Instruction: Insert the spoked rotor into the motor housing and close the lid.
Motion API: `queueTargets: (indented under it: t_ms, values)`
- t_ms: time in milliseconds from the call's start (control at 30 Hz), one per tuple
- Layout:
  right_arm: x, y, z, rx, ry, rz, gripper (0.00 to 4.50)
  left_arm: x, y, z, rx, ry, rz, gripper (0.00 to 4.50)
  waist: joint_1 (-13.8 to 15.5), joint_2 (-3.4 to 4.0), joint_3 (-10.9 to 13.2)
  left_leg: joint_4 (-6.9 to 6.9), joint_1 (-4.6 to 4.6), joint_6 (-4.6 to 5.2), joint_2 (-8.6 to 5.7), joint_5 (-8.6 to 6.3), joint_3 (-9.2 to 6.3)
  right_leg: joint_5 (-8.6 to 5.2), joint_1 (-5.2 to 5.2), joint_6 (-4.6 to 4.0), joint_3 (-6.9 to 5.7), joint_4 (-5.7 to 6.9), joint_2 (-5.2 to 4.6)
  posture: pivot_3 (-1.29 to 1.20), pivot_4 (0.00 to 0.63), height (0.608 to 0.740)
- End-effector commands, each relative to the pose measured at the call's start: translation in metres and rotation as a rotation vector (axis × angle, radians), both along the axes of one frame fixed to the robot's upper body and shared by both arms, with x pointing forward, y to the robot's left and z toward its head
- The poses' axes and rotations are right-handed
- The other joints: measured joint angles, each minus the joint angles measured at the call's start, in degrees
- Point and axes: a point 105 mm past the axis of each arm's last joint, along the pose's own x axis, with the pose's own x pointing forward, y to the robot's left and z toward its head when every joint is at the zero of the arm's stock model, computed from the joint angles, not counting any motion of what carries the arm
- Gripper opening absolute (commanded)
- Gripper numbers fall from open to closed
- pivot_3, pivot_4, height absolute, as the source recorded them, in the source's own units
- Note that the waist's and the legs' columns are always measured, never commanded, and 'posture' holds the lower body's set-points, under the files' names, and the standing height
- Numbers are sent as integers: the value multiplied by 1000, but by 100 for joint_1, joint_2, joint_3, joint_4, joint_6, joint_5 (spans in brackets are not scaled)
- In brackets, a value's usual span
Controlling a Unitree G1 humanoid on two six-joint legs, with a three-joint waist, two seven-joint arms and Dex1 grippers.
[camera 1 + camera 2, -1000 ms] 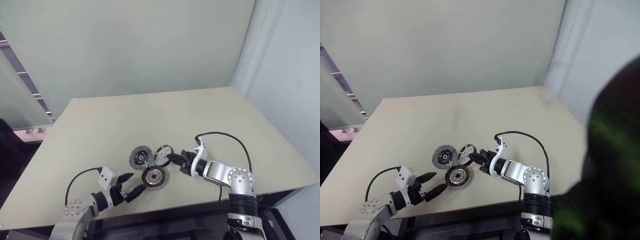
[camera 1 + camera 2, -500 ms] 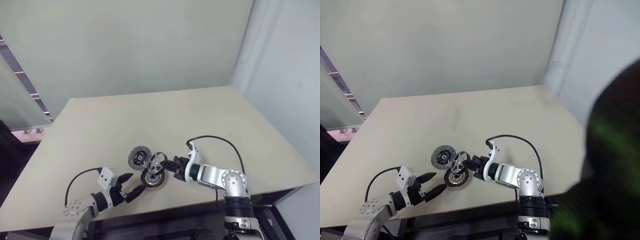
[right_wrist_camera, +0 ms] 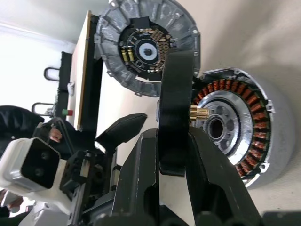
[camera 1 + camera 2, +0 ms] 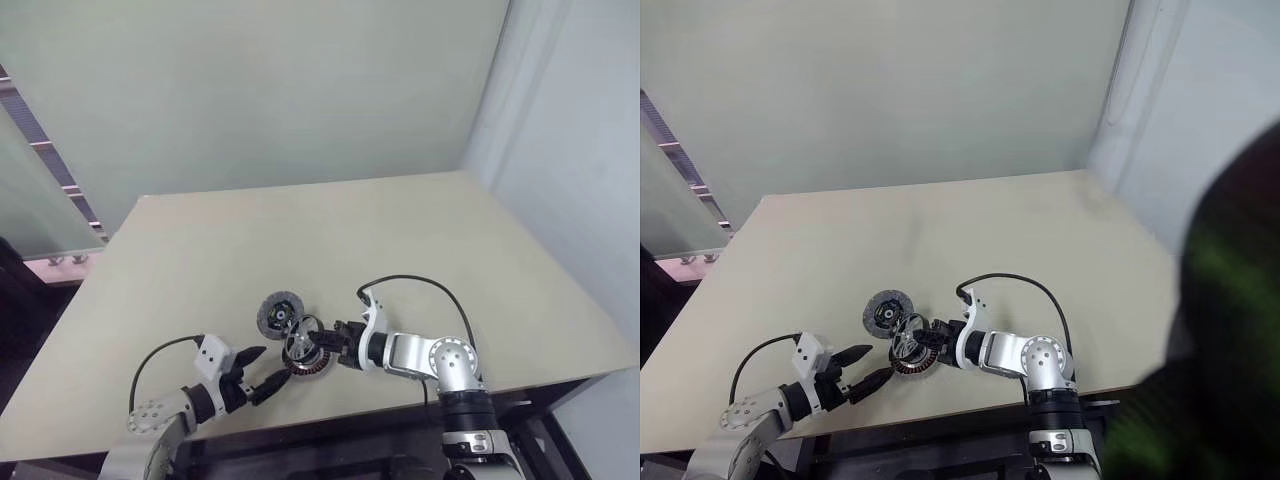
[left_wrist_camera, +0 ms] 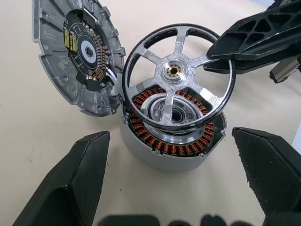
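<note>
1. My right pincer (image 5: 221,49) grips the spoked rotor (image 5: 177,82) by its rim, tilted, just above the motor housing (image 5: 171,141) near the worktop's (image 4: 420,240) front edge.
2. My left pincer (image 4: 258,372) stands wide open and empty, just beside the housing.
3. The lid (image 5: 77,56) lies touching the housing's far side.
4. Risk, I judge: lowered at this tilt, the rotor could jam on the windings or miss the bore.
</note>
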Motion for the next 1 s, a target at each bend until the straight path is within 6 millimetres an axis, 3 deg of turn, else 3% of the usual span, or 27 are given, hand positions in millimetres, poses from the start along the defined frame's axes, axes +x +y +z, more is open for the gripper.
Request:
queueTargets:
  t_ms: [33,633,1000]
  values:
    - [-18,27,3,85,26,42,406,3,1,11,7,-43,1,4500,0,0,0,0,0,0,0,0,0,0,0,0,0,0,0,0,0,740]
    - [-28,16,-20,-3,83,68,406,3,0,9,5,-41,-2,4500,0,-1,-5,4,4,0,0,0,1,0,2,0,0,7,0,0,0,740]
    - [-27,17,-20,-5,72,59,406,5,-1,9,7,-43,-8,4500,0,-1,-8,8,18,0,1,0,6,0,15,-1,2,9,1,0,0,740]
